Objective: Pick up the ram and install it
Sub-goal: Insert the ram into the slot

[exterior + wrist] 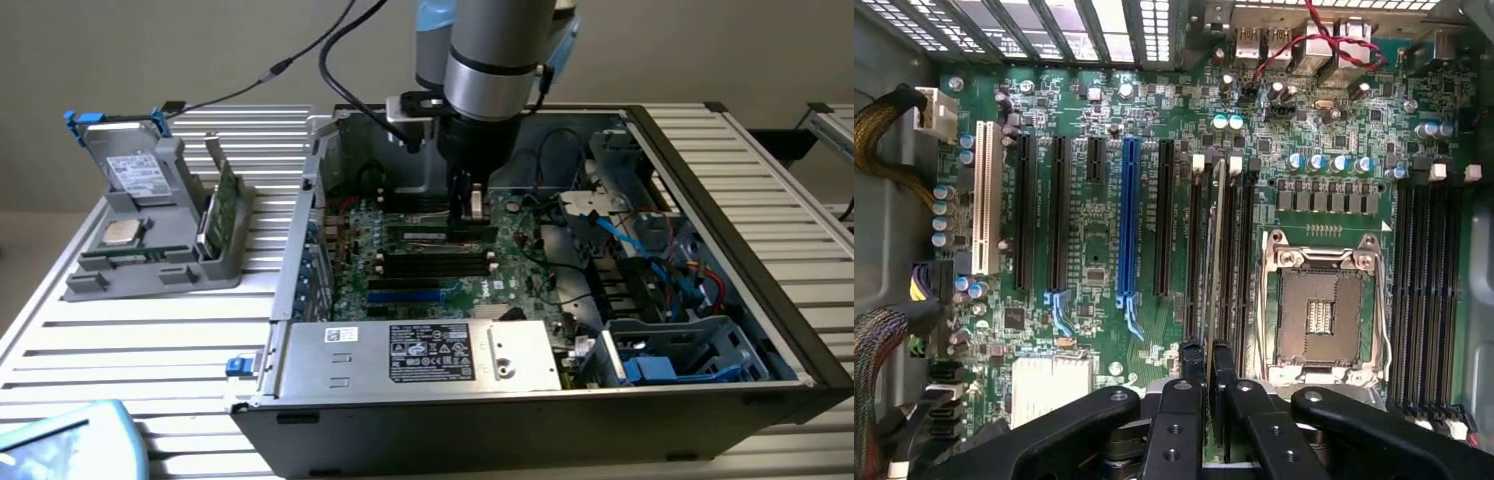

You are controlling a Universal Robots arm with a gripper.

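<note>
In the exterior view, the arm's black gripper (467, 212) is seen lowered into the open black computer case (534, 430), which rests on the slatted metal tabletop (160, 340). It hangs just above the green motherboard (427, 285).

In the wrist view, the fingers (1191, 375) are closed on the ram (1215, 250), a slim green stick seen edge-on. It is held on its long edge over the black memory slots (1239, 250), just beside the silver processor socket (1324, 310). Its long axis runs parallel with those slots and points away from the gripper (1206, 352).

The installing step is judged to be in hand. Whether the lower edge has entered a slot cannot be told. Seating is judged to call for exact alignment with one slot and straight, even pressure.
</note>
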